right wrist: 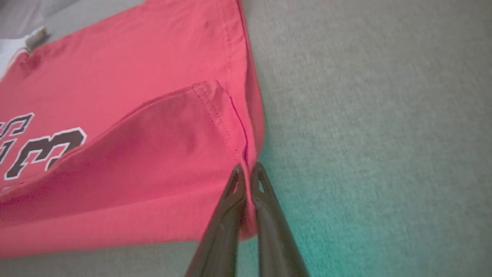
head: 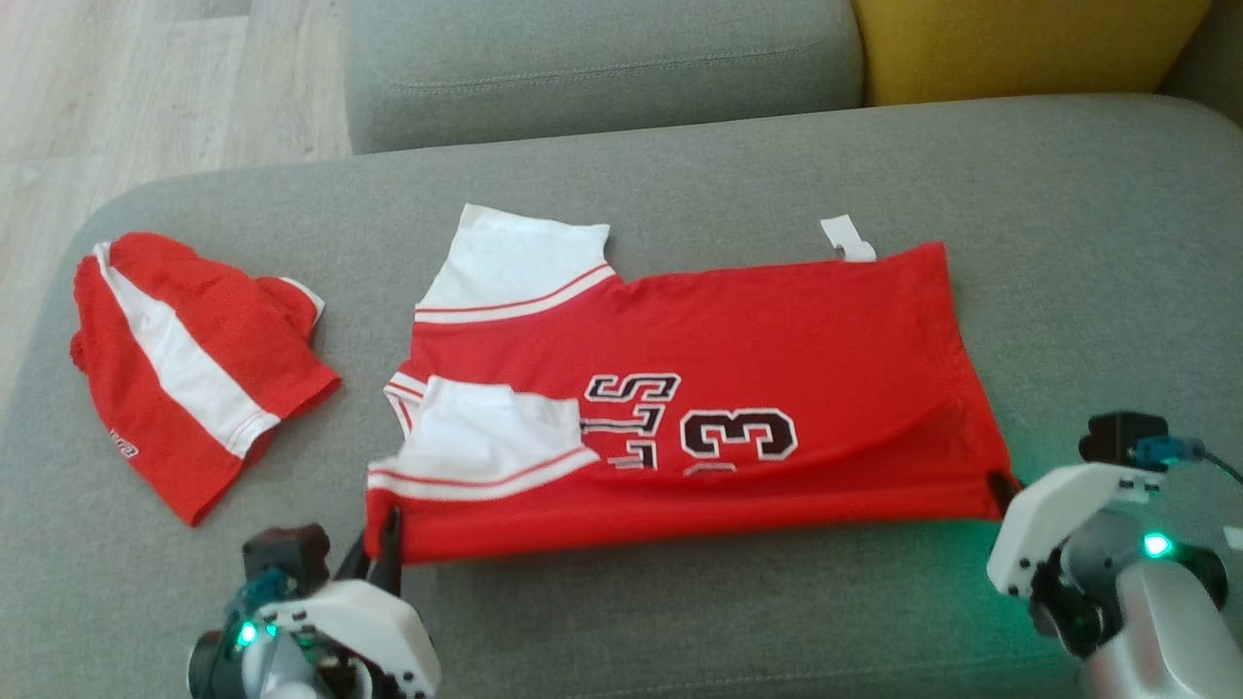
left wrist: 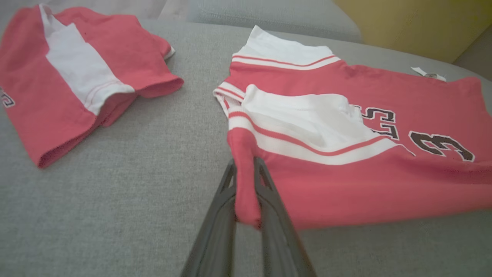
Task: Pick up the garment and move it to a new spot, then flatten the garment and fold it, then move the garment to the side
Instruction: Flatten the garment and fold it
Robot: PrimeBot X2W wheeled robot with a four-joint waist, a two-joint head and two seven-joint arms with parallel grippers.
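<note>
jersey (head: pixel 757 330): red, in the middle of sofa seat (head: pixel 680 621), long axis along seat's front edge, sleeves to robot's left, hem right | writing: "3" and "S", rest unclear | left gripper (left wrist: pixel 244 165): clamped on sleeve-side corner | right gripper (right wrist: pixel 248 169): clamped on hem corner

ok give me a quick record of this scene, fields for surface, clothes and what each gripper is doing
surface: grey sofa seat
garment: red jersey with white sleeves, lying mid-seat, number side up
other item: red and white shorts, crumpled, left of the jersey and apart from it
left arm: left gripper shut on the jersey's near left corner
right arm: right gripper shut on the jersey's near right corner
background: yellow cushion, far right
</note>
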